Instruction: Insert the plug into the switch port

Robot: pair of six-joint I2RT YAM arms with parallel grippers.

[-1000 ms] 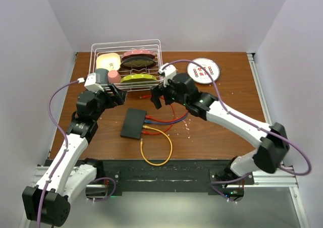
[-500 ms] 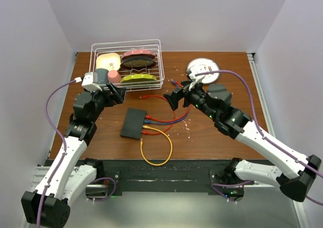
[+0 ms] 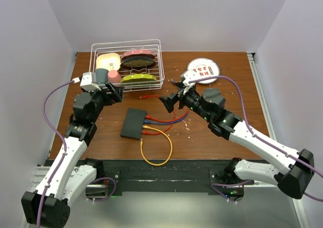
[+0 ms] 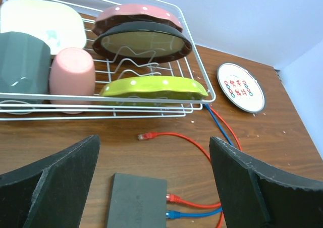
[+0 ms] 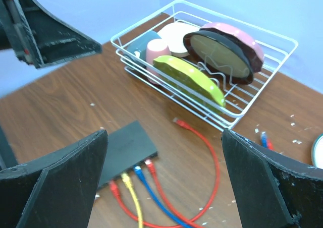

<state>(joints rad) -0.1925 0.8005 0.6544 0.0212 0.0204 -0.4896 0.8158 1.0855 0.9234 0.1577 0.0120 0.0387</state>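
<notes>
A small, flat, matte-black switch (image 3: 133, 123) lies on a brown wooden table (image 3: 222, 137), a little left of centre in the overhead view, below a white wire dish rack (image 3: 126, 49). It is a plain rectangular box with a faintly embossed top. Its long axis runs from the top of the frame to the bottom, with the upper end leaning slightly right. The long edge with the sockets faces the right of the frame. In the right wrist view four cables sit in that edge: red, yellow, blue, red. A loose red plug (image 3: 142, 96) on a red cable (image 3: 166, 101) lies on the table between the rack and the switch, above the switch's upper end and not touching it. The left gripper (image 3: 117, 93) is above and left of the switch in the overhead frame, its jaws spread wide and holding nothing. The right gripper (image 3: 170, 99) is above and right of the switch, also spread wide and empty. A round white disc with red marks (image 3: 203, 69) lies on the table at upper right.
</notes>
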